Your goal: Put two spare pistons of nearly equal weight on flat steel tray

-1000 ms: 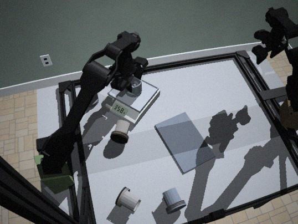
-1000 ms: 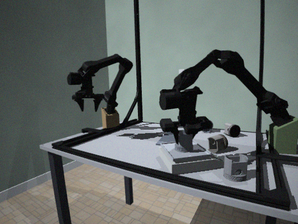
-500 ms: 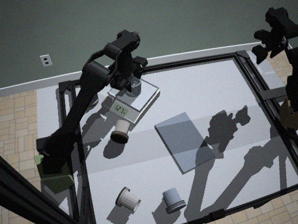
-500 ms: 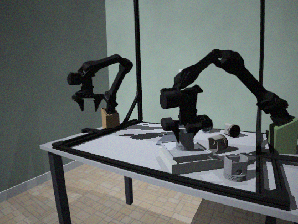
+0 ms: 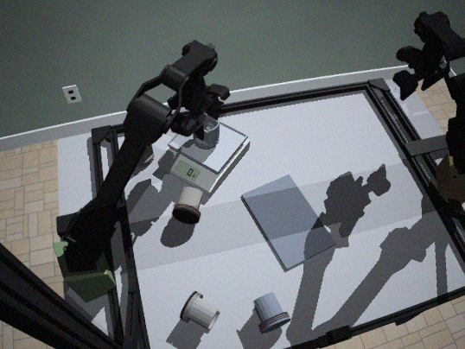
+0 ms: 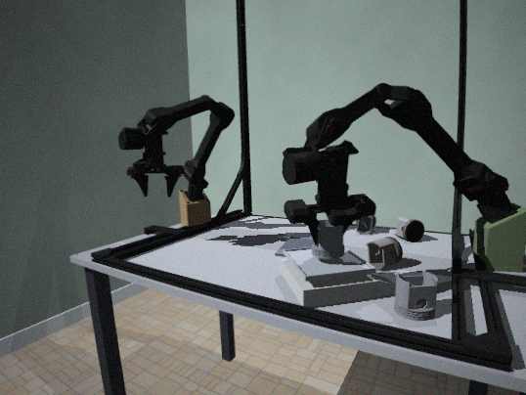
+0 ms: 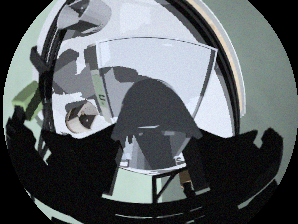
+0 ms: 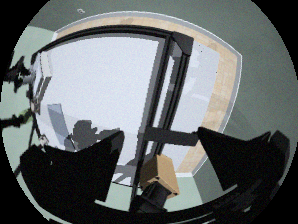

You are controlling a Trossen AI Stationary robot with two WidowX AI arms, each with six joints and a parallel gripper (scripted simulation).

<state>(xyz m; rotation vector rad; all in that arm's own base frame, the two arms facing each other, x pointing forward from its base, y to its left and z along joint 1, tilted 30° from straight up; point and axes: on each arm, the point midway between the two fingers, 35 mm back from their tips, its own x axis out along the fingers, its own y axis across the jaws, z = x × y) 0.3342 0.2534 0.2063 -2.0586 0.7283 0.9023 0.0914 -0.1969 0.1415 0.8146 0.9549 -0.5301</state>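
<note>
My left gripper is shut on a grey piston, upright over the scale, whose display shows 0. Any gap under it is too small to tell. A beige piston lies beside the scale. A grey piston stands left of it, partly hidden in the top view. Another beige piston and a bluish piston lie farther off. The flat tray holds nothing. My right gripper is open, in the air.
A black frame runs along the table edges. A green block is at the left arm's base and an orange-brown block at the right arm's base. Arm shadows fall across the table top and the tray's edge.
</note>
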